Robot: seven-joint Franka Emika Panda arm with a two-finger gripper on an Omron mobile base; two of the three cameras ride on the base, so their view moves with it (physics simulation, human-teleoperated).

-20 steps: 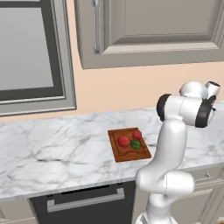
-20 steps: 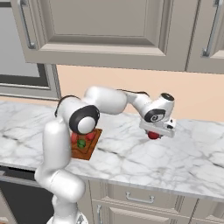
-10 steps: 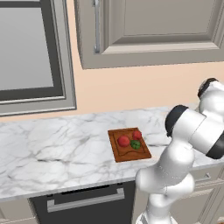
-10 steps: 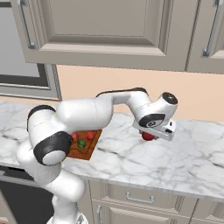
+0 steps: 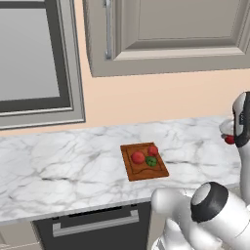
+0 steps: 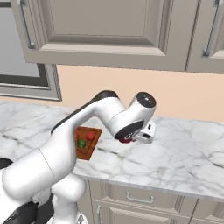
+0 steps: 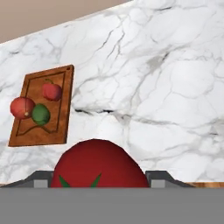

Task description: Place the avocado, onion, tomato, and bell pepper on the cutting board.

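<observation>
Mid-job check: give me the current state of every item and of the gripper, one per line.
Cutting board: flat on the marble counter, holding three items.
Avocado: on the board, beside the two red items.
Larger red round item: on the board.
Smaller red round item: on the board.
Dark red item with green marks: held up off the counter.
Gripper: shut on the dark red item.

A: Can you see how the gripper [image 7: 99, 177] stands?
B: Yes, the fingertips show on either side of the red round item [image 7: 99, 165], itself cut off at the bottom (hand view).
A: From the left base?
B: The red item [image 5: 229, 139] is a sliver beside the arm.
</observation>
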